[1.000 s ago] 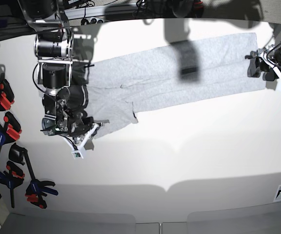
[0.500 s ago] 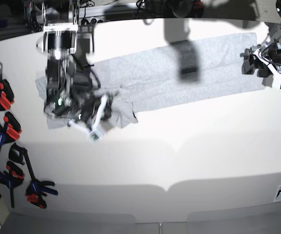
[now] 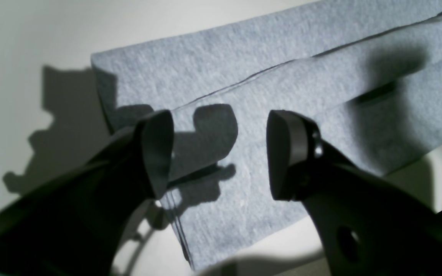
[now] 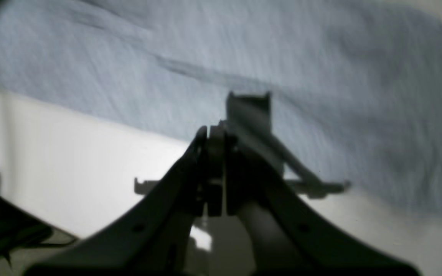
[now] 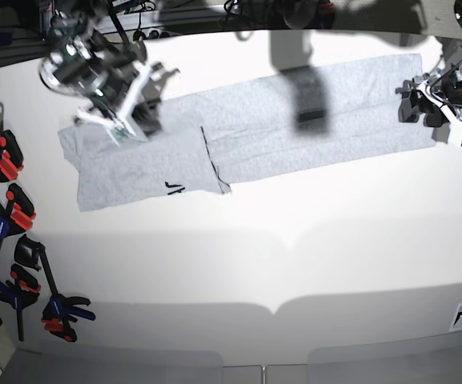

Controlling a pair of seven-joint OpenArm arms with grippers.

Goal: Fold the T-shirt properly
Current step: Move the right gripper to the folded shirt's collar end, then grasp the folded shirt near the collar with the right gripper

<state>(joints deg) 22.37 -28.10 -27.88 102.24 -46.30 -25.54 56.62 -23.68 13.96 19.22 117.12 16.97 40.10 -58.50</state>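
Observation:
The grey T-shirt [image 5: 279, 120] lies as a long folded band across the far half of the white table [image 5: 295, 256]. Its left part spreads flat, with a bit of black lettering [image 5: 174, 188] at the near edge. My left gripper [image 5: 415, 104] is at the band's right end. In the left wrist view this gripper [image 3: 217, 153] stands part open well above the T-shirt [image 3: 320, 88], with nothing between its fingers. My right gripper [image 5: 144, 118] hovers over the T-shirt's left part near the far edge. The right wrist view, which is blurred, shows it [image 4: 215, 134] shut and empty above the cloth [image 4: 282, 57].
Several black, red and blue clamps [image 5: 6, 160] lie along the table's left edge, and more clamps [image 5: 54, 308] sit at the near left. Cables and dark gear [image 5: 142, 20] run along the back edge. A dark shadow [image 5: 309, 100] falls on the shirt's middle.
My right arm rose from the shirt's near-left corner and swung back to the far left. The cloth it covered now lies spread flat. My left gripper shifted slightly, still part open.

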